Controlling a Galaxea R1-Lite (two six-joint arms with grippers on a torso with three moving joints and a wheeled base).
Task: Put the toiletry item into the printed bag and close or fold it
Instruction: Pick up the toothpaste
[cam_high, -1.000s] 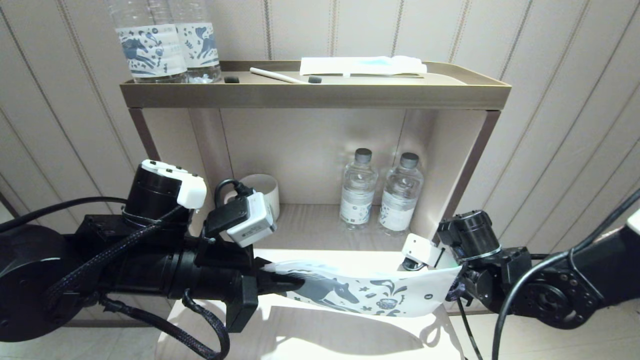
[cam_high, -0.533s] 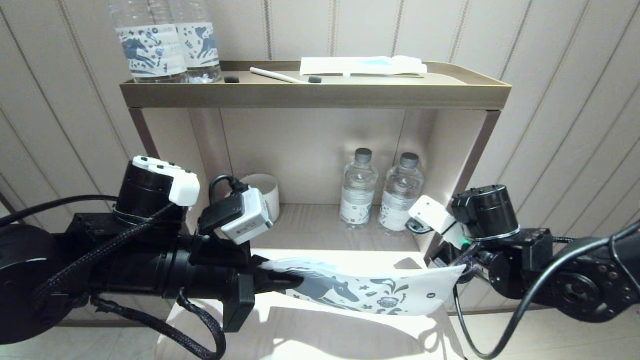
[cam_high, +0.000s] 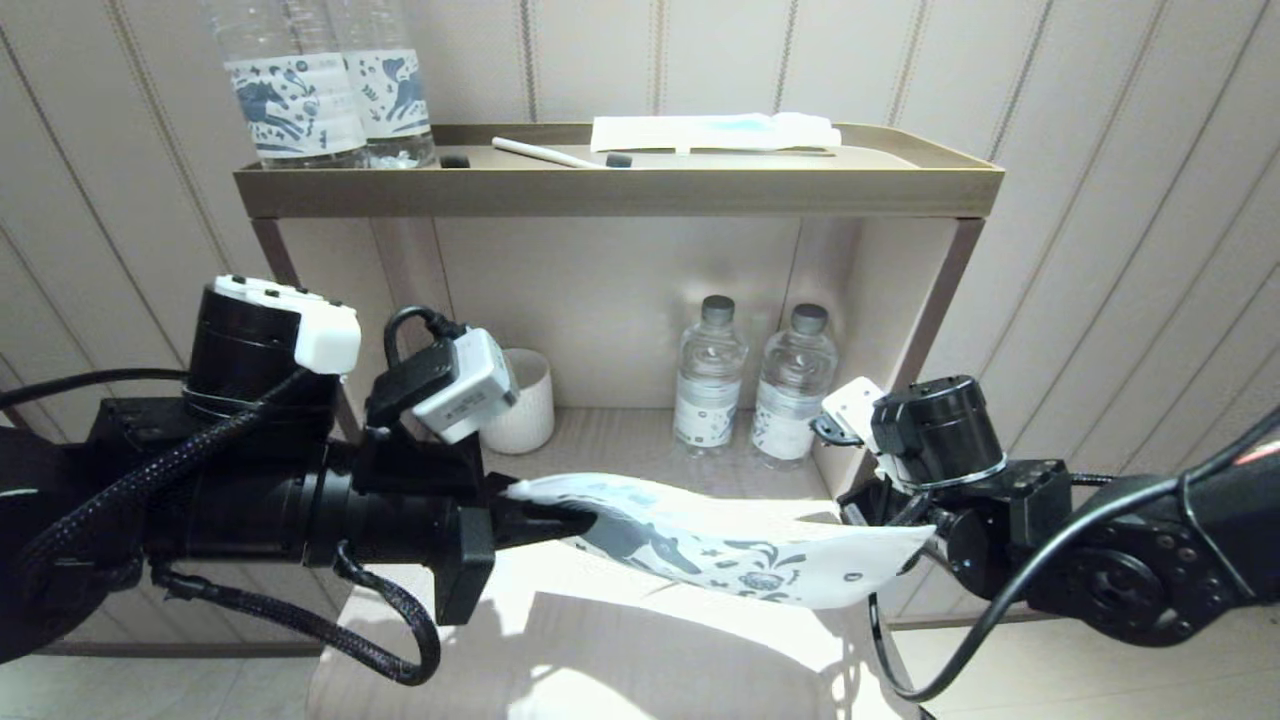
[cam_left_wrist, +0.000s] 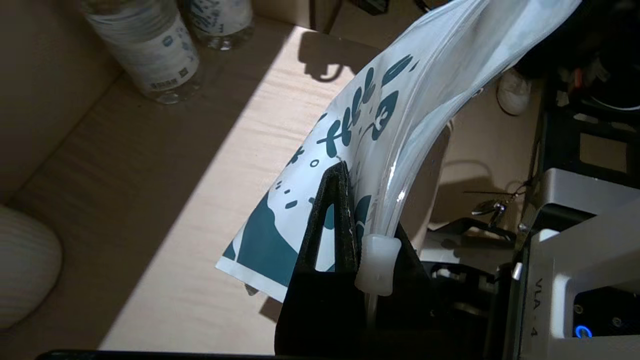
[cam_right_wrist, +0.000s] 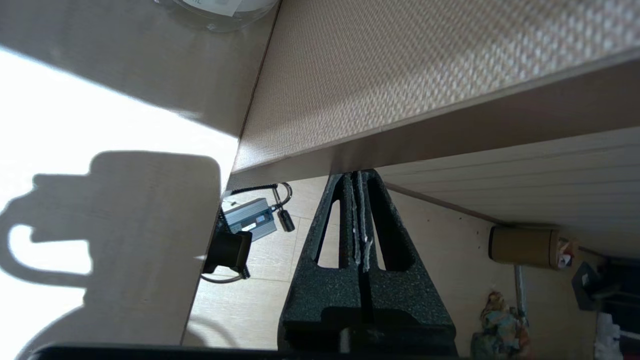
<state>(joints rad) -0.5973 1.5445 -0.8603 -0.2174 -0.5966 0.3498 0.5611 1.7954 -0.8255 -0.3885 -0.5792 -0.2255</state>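
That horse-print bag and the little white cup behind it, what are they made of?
The printed bag looks like thin, glossy plastic film: it sags between the grippers and its edge shows translucent. The white cup seems matte ceramic or plastic, faintly ribbed; I can't tell which.

1. Shelf unit (cam_high: 620, 190): tan tray top, open wood-grain lower shelf (cam_high: 620, 450).
2. Top tray: two clear horse-label bottles (cam_high: 320, 90) at its left end, white stick (cam_high: 545, 153), flat white packet (cam_high: 715, 132).
3. Lower shelf: white ribbed cup (cam_high: 520, 400) on the left, two small capped water bottles (cam_high: 750, 385) side by side towards the right.
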